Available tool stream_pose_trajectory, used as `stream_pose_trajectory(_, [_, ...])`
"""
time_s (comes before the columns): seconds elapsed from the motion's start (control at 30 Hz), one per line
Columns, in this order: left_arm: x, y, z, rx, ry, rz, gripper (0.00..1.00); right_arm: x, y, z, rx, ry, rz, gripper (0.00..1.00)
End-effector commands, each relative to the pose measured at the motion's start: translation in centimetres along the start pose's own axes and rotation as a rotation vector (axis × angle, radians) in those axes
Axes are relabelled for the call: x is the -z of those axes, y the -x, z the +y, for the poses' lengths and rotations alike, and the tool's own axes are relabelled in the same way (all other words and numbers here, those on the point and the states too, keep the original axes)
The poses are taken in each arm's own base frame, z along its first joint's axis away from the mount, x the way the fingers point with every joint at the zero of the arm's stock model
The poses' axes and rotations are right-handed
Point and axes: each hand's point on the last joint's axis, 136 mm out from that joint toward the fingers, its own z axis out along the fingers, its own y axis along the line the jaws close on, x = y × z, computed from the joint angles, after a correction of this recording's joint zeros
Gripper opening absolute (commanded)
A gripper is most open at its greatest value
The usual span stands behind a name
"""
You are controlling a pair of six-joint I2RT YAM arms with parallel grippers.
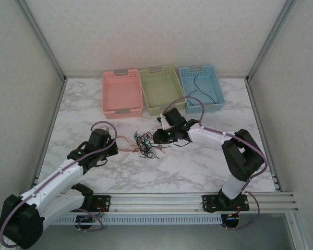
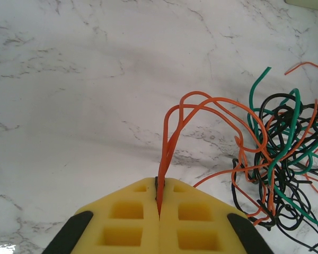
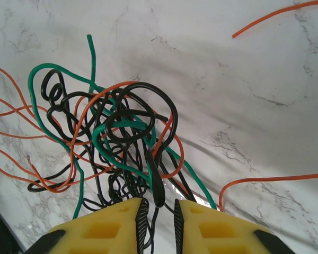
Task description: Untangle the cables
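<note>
Left gripper [image 2: 159,186] at nine o'clock of the cables [image 1: 146,144] in the top view, jaws clenched on a doubled orange strand [image 2: 162,177]. Tangle of orange, green and black wires mid-table on the marble table [image 1: 198,166]. Right gripper [image 3: 159,203] at two o'clock of the tangle, jaws released and slightly parted, a black loop [image 3: 158,190] between them, not pinched. Lone black cable [image 1: 196,86] in the blue basket [image 1: 218,88] at one o'clock of the tangle, well apart.

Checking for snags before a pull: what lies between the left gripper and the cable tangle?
In the left wrist view, bare table, crossed by orange cable loops running from the shut left gripper to the tangle.
</note>
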Motion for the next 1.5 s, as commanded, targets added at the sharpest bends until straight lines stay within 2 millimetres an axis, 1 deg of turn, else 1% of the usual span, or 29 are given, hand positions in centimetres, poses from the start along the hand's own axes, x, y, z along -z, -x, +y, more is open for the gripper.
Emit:
stream_pose_trajectory(0.0, [-0.1, -0.2, 0.8, 0.005, 0.029, -0.004, 0.00, -0.2, 0.5, 0.2, 0.007, 0.010, -0.001, 0.27])
stream_pose_trajectory(0.23, [-0.1, -0.2, 0.8, 0.003, 0.026, -0.005, 0.00, -0.4, 1.4, 0.5, 0.015, 0.003, -0.001, 0.28])
stream_pose_trajectory(0.33, [0.0, -0.2, 0.8, 0.003, 0.025, -0.006, 0.00, -0.7, 1.8, 0.7, 0.012, 0.010, 0.001, 0.27])
stream_pose_trajectory(0.6, [0.0, -0.2, 0.8, 0.002, 0.022, -0.005, 0.00, -0.1, 1.8, 0.9, 0.015, 0.013, -0.010, 0.01])
stream_pose_trajectory(0.63, [0.0, -0.2, 0.8, 0.002, 0.023, -0.006, 0.00, 0.1, 1.8, 0.9, 0.017, 0.007, -0.017, 0.00])
stream_pose_trajectory(0.8, [0.0, -0.2, 0.9, 0.003, 0.026, -0.007, 0.00, 1.8, 2.2, 0.6, 0.046, -0.028, -0.062, 0.00])
stream_pose_trajectory(0.87, [0.0, -0.2, 1.0, 0.005, 0.029, -0.012, 0.00, 2.7, 2.3, -0.4, 0.038, -0.052, -0.073, 0.00])
stream_pose_trajectory(1.0, [0.3, 0.0, 1.2, 0.013, 0.036, -0.029, 0.00, 4.7, 2.1, -3.1, -0.042, -0.057, -0.108, 0.00])
stream_pose_trajectory(1.07, [0.4, 0.0, 1.5, 0.017, 0.042, -0.040, 0.00, 5.7, 1.8, -4.9, -0.099, -0.070, -0.130, 0.00])
stream_pose_trajectory(1.17, [0.6, 0.2, 1.6, 0.023, 0.046, -0.053, 0.00, 7.4, 1.2, -8.7, -0.239, -0.095, -0.169, 0.00])
stream_pose_trajectory(1.27, [0.7, 0.2, 1.8, 0.027, 0.054, -0.059, 0.00, 9.1, 0.8, -11.9, -0.347, -0.111, -0.220, 0.00])
stream_pose_trajectory(1.4, [1.4, 0.5, 2.2, 0.033, 0.067, -0.084, 0.00, 11.0, -0.2, -15.5, -0.455, -0.164, -0.275, 0.00])
stream_pose_trajectory(1.47, [1.9, 0.7, 2.4, 0.039, 0.071, -0.101, 0.00, 11.7, -0.7, -17.1, -0.506, -0.179, -0.296, 0.00])
